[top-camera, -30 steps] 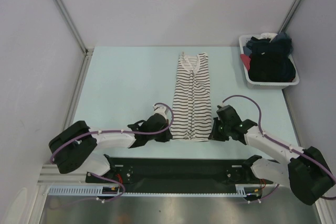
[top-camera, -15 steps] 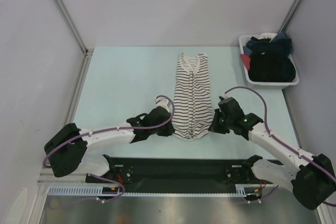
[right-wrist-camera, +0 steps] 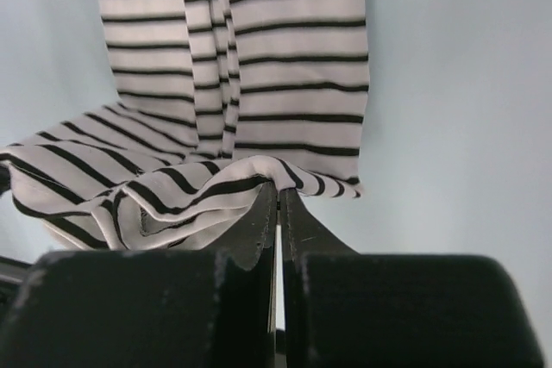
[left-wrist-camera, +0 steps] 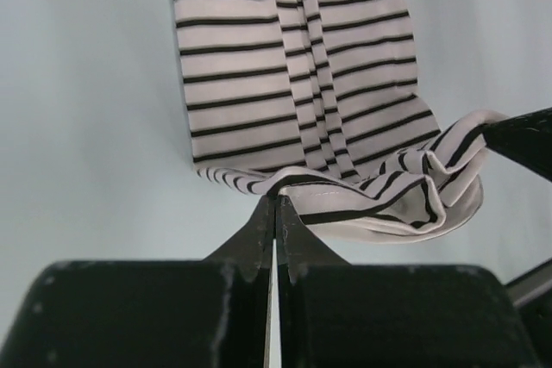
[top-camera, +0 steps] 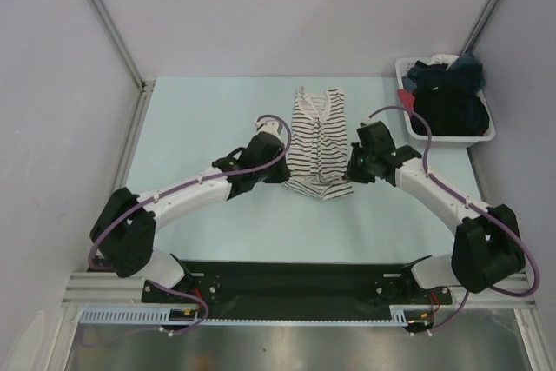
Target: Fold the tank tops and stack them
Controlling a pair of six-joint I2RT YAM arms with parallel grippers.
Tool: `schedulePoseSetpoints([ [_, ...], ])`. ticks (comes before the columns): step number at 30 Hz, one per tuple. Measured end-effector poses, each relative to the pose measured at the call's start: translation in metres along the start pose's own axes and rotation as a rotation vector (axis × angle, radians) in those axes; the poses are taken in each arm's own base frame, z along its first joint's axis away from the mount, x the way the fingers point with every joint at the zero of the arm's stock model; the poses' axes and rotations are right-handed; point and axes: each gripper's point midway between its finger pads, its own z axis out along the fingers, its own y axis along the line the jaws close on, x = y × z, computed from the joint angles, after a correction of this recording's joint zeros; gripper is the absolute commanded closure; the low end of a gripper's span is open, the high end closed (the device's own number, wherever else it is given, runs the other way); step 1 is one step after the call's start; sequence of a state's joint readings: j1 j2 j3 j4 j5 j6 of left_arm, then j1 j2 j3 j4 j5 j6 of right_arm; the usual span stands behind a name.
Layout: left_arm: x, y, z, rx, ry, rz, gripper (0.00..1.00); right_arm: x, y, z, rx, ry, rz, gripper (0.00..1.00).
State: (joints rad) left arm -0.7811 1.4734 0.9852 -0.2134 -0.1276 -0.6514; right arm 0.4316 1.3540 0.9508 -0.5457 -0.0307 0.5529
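Observation:
The white tank top with thin black stripes [top-camera: 317, 132] lies lengthwise mid-table, straps at the far end. Its near hem is lifted and carried back over the body, so the lower part bunches in a loose fold [top-camera: 321, 184]. My left gripper [top-camera: 283, 171] is shut on the hem's left corner. My right gripper [top-camera: 351, 171] is shut on the right corner. In the left wrist view the fingertips [left-wrist-camera: 276, 199] pinch the striped edge [left-wrist-camera: 371, 204]. The right wrist view shows the same pinch [right-wrist-camera: 278, 187] on the fabric [right-wrist-camera: 172, 187].
A white bin [top-camera: 450, 137] at the back right holds a heap of dark clothes [top-camera: 447, 97]; I cannot single out a black top in it. Grey walls close in the table on three sides. A black rail [top-camera: 295, 280] runs along the near edge.
Both grippers have moved away from the near edge toward the far side, carrying the hem corners with them. The top's lower part has lifted and doubled back over its middle.

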Motion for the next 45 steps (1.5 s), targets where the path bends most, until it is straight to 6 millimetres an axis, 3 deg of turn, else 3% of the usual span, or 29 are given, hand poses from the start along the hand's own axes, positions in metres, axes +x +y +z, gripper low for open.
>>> schedulePoseSetpoints([
  [10, -0.064, 0.024, 0.047, -0.090, -0.031, -0.014, 1.00, -0.087, 0.003, 0.034, 0.011, -0.057, 0.044, 0.99],
  [15, -0.101, 0.030, 0.075, -0.101, -0.058, -0.020, 1.00, -0.113, 0.002, 0.059, 0.005, -0.049, 0.067, 0.99],
  [18, -0.109, 0.035, 0.089, -0.104, -0.054, -0.024, 1.00, -0.126, 0.001, 0.071, 0.002, -0.049, 0.078, 0.99],
  [26, -0.107, 0.049, 0.124, -0.108, -0.003, -0.028, 1.00, -0.147, -0.005, 0.092, -0.006, -0.046, 0.103, 0.99],
  [39, -0.136, 0.038, 0.139, -0.061, 0.013, -0.036, 1.00, -0.160, -0.009, 0.104, -0.024, -0.044, 0.122, 0.98],
  [45, -0.130, 0.051, 0.153, -0.069, 0.064, -0.058, 1.00, -0.169, -0.009, 0.108, -0.039, -0.061, 0.126, 0.96],
])
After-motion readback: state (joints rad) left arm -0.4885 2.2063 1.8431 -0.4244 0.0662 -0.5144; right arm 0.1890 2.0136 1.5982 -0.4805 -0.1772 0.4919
